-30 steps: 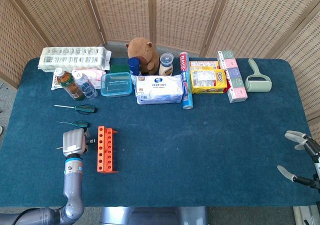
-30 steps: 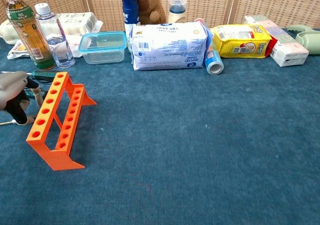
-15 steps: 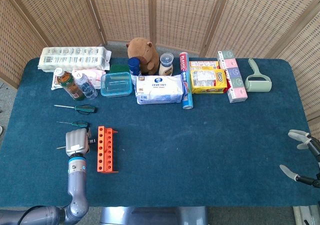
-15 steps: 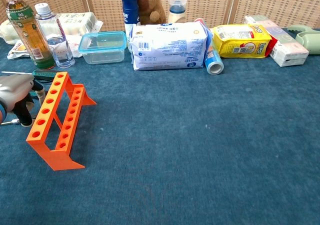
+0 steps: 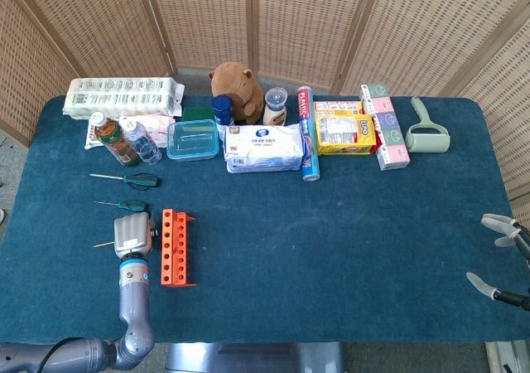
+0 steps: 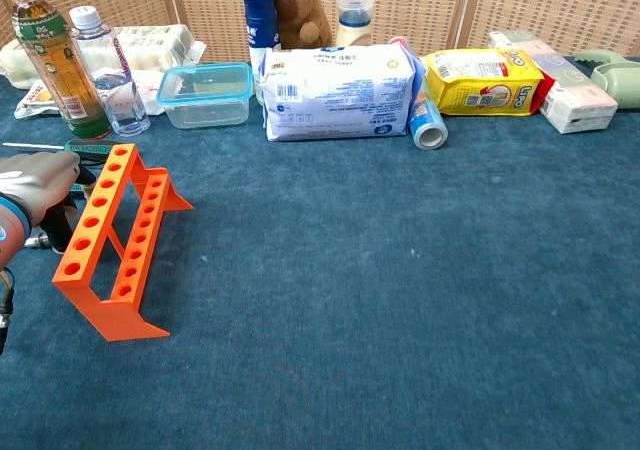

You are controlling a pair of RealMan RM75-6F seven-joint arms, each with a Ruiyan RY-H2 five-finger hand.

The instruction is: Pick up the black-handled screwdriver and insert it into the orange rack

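Observation:
The orange rack (image 5: 175,247) stands on the blue table at the front left, its holes facing up; it also shows in the chest view (image 6: 105,240). My left hand (image 5: 132,234) rests just left of the rack over the black-handled screwdriver. The hand hides most of the tool. Its thin shaft (image 5: 103,244) pokes out to the left, and a dark part shows under the hand (image 6: 60,226) in the chest view. My right hand (image 5: 502,259) is at the table's far right edge with its fingers apart, holding nothing.
Two green-handled screwdrivers (image 5: 131,179) (image 5: 126,205) lie behind my left hand. Bottles (image 5: 116,139), a clear box (image 5: 193,139), a wipes pack (image 5: 265,147), a plush toy (image 5: 237,89), snack boxes (image 5: 344,131) and a lint roller (image 5: 427,131) line the back of the table.
My left hand has moved a little right, closer to the rack, but the screwdriver has stayed in place. My right hand has drawn back slightly toward the right edge.

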